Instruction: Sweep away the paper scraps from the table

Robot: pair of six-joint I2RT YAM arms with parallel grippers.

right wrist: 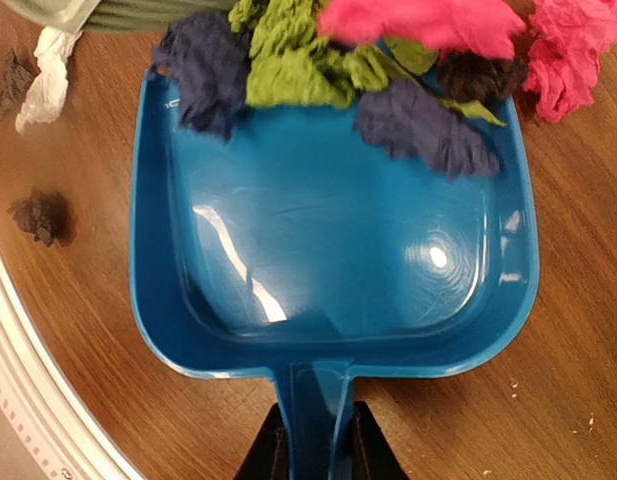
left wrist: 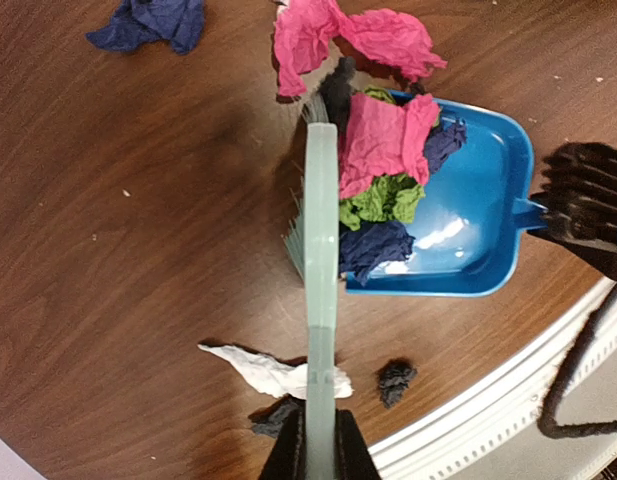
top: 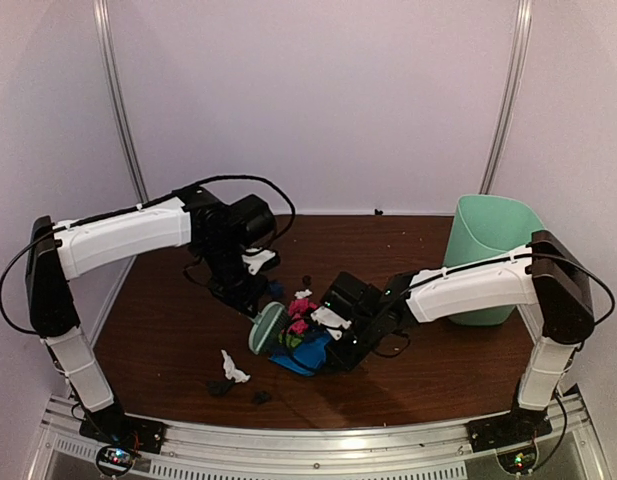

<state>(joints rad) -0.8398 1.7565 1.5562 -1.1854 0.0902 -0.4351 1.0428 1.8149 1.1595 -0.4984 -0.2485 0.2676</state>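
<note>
Left fingers [left wrist: 286, 458], at frame bottom, pinch the mint brush [left wrist: 321, 250]. I judge it should press flat to the worktop [left wrist: 138, 250] and push right, driving the paper scraps [left wrist: 383, 150] heaped at the lip deeper into the blue dustpan [left wrist: 478, 220], its handle clamped by the right fingers [right wrist: 371, 458]. The left wrist view shows a stray blue wad [left wrist: 153, 22] at upper left; the right wrist view misses it.

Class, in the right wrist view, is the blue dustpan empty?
No, green, dark blue and pink paper scraps lie at the front of the dustpan.
</note>
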